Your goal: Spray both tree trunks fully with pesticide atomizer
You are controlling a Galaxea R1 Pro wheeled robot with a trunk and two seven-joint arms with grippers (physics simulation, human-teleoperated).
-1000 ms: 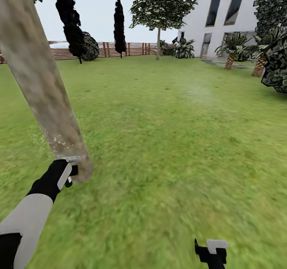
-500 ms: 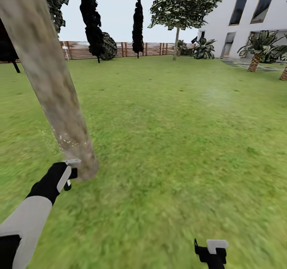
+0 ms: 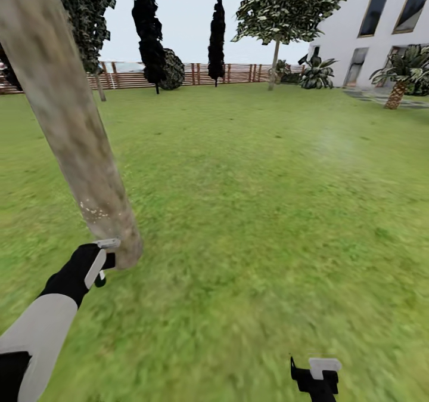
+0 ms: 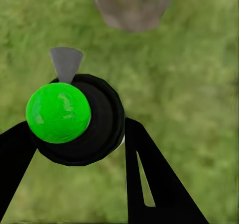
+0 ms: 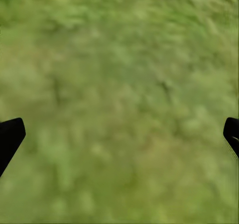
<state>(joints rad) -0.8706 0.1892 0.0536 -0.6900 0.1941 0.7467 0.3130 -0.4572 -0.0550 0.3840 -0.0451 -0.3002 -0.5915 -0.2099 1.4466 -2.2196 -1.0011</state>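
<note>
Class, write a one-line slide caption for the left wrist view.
Left gripper shut on the atomizer, its nozzle aimed at the trunk base above grass.

A mottled grey-tan tree trunk with a matt, faintly grainy bark-like skin rises from soft, blurry green grass, a dusting of pale specks low on its surface. The left gripper pairs matt black fingers with pale grey plastic-looking plates and is clamped on a dark atomizer, smooth as plastic, topped by a glossy bright-green cap that catches the light. Far back, a slatted brown wooden fence and a smooth white-walled house with dark, glassy windows edge the lawn.
</note>
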